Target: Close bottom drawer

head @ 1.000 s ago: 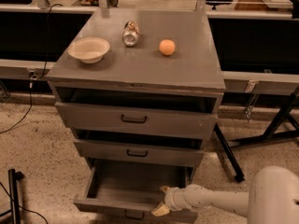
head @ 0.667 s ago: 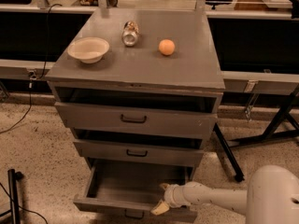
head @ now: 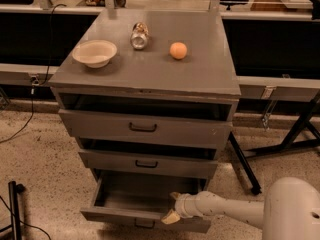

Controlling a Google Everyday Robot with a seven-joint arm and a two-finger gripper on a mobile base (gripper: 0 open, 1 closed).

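Arm: the white arm point(head: 225, 211) comes in from the bottom right, low by the floor.
Tool: the tool point(head: 172, 207) is at the right part of the bottom drawer's front edge, touching it or just beside it. It is loose, not clenched.
Bottom drawer: the bottom drawer point(head: 115, 215) is the lowest one. It is pulled far out, and its grey inside looks bare.
How far along: I think the closing has barely begun. The drawer needs a long push back in until its front is flat with the cabinet.
Middle drawer: the middle drawer point(head: 146, 163) sticks out a little, with a dark gap above it.
Top drawer: the top drawer point(head: 143, 127) also sticks out a little.
Tabletop: the grey tabletop point(head: 200, 74) holds a pale bowl point(head: 94, 52), an orange ball point(head: 178, 50) and, farther back, a shiny can point(head: 139, 35).
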